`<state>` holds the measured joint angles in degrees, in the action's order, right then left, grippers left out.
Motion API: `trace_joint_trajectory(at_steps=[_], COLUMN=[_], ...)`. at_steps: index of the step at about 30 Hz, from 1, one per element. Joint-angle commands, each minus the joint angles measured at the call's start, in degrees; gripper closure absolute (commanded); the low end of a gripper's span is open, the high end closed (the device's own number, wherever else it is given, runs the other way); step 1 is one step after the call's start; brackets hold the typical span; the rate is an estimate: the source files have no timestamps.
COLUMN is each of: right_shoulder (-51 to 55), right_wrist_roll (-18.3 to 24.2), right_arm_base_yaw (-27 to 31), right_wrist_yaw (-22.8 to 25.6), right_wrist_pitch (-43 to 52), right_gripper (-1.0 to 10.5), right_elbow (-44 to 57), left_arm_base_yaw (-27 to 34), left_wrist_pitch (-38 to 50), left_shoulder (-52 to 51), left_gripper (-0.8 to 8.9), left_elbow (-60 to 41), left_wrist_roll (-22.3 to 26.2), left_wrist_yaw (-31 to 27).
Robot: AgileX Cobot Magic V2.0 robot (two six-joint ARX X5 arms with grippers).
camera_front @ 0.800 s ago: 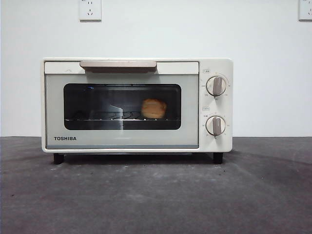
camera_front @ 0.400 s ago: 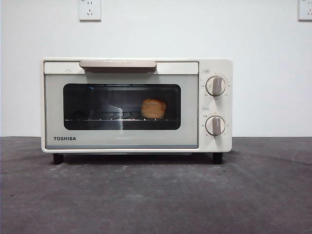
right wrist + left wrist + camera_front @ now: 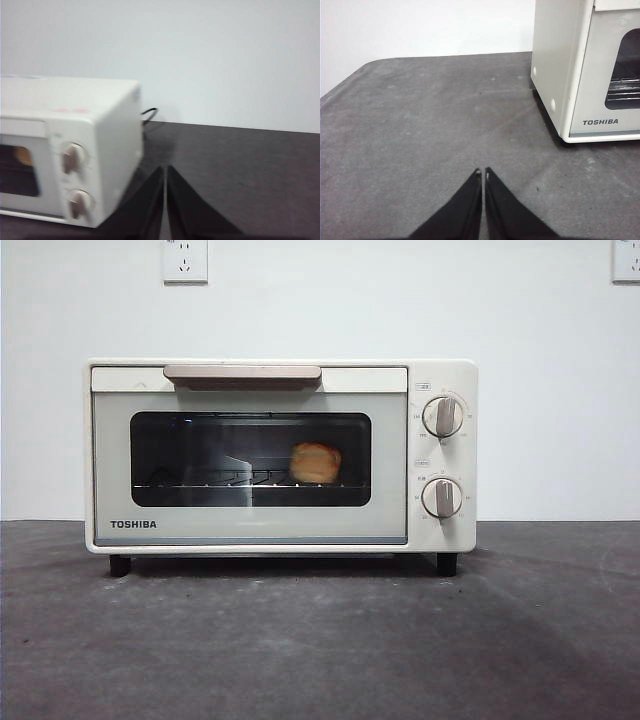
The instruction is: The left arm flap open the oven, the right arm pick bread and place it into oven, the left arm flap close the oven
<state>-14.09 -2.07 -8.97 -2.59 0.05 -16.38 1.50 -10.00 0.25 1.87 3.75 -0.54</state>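
The cream-white TOSHIBA oven (image 3: pixel 280 455) stands in the middle of the dark table with its door shut. The golden bread (image 3: pixel 316 462) lies inside on the wire rack, seen through the glass window. My left gripper (image 3: pixel 482 172) is shut and empty, low over the table away from the oven's left side (image 3: pixel 555 70). My right gripper (image 3: pixel 165 169) is shut and empty, off the oven's knob side (image 3: pixel 75 160); a sliver of the bread (image 3: pixel 23 156) shows through the window. Neither arm shows in the front view.
The grey table (image 3: pixel 320 640) spreads in front of the oven. Two wall sockets (image 3: pixel 185 260) sit high on the white wall. A black cable (image 3: pixel 148 113) runs behind the oven.
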Motion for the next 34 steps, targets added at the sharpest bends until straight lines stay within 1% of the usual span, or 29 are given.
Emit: trace_joint_trajectory(at_steps=[1,5,15,22,28,29,31,34], right_shoulder=[3.3,7.3,12.9,13.9,13.9,13.9,13.9,13.9], right_wrist_roll=[1.0,1.0,0.6,0.6,0.6,0.1,-2.2,-2.4], right_arm_base_yaw=[1.8,4.4,8.4,8.7,8.7,8.7,8.7,8.7], right_wrist_yaw=[0.3,1.5,1.6,1.5,1.1,1.1,1.1,1.1], right_wrist_pitch=[1.9,3.2,4.1,-1.1,-10.5,-10.8,-10.5,-9.2], right_gripper=[9.4,9.4,9.4,9.4,9.4,9.4,9.4,9.4], right_elbow=[3.9,8.6,15.5,15.9,15.9,15.9,15.9,15.9], left_arm_base_yaw=[0.1,0.1,0.1,0.1,0.1,0.1,0.1,0.1], left_wrist_pitch=[1.0,1.0,1.0,1.0,1.0,1.0,0.9,1.0], left_shoulder=[-0.1,-0.1,-0.1,-0.1,-0.1,-0.1,-0.1,-0.1], left_gripper=[7.94,7.94,7.94,7.94,7.94,7.94,7.94,7.94], left_elbow=[-1.2,-1.2,-1.2,-1.2,-1.2,-1.2,-1.2,-1.2], left_wrist_roll=[0.3,0.3,0.3,0.3,0.3,0.3,0.3,0.3], left_wrist_yaw=[-0.1,-0.1,-0.1,-0.1,-0.1,-0.1,-0.1,-0.1])
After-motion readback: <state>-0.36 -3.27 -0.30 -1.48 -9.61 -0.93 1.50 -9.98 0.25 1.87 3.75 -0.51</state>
